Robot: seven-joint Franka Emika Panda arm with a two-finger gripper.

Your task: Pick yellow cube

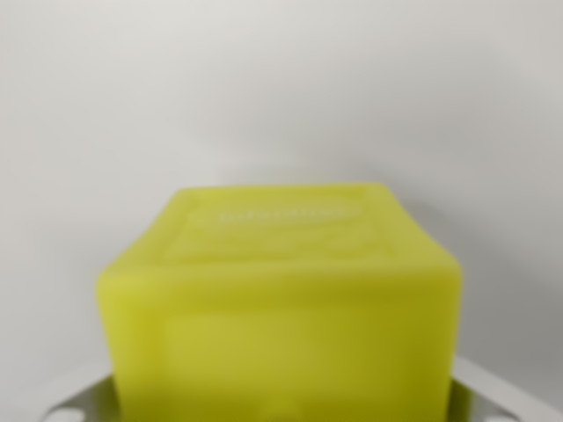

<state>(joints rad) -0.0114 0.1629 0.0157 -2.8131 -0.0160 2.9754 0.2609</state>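
Pale grey blankness fills the whole upper part of the wrist view, with no edge, corner or bench line to place anything against; whether it is a wall or a surface seen from above cannot be told.

At the very bottom, two light grey pieces of the gripper show to either side, one at the wrist view's left corner and one at the right. The yellow cube sits directly between them, so close to the camera that it is out of focus and fills the lower middle of the picture. Its top face carries faint raised lettering, too blurred to read. The fingertips themselves are hidden behind the cube, so I cannot tell whether the gripper is clamped on it or merely standing around it.

Judging by this, the approach is done: the cube is centred in the gripper's reach. No surface shows beneath the cube, which may mean it is already lifted, but that is uncertain. What remains is to confirm a firm hold and raise it clear.
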